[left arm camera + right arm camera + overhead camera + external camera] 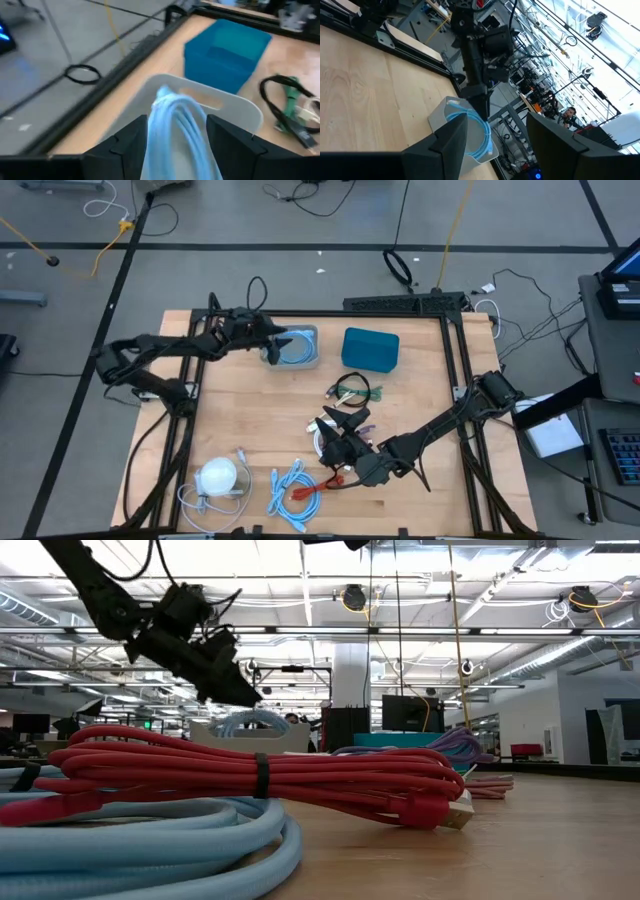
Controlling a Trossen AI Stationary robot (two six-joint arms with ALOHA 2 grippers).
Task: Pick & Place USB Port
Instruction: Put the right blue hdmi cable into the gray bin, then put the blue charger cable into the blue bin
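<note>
From above, the left gripper point(272, 338) reaches along the wooden tabletop's point(250, 420) far edge, fingers parted above a coiled light-blue USB cable point(293, 346) in the pale grey rectangular bin point(312, 361). The right gripper point(335, 442) is raised over the cables mid-table, fingers spread and empty. At table level, a bundled red cable point(250, 775) fills the foreground. The left wrist view shows the light-blue cable beyond dark fingers point(125, 145) in the bin, beside a teal box point(225, 52).

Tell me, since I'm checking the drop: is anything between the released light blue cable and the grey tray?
Nothing visible. The left gripper has released the coiled light blue cable into the open grey plastic tray; the teal box sits beside it.
</note>
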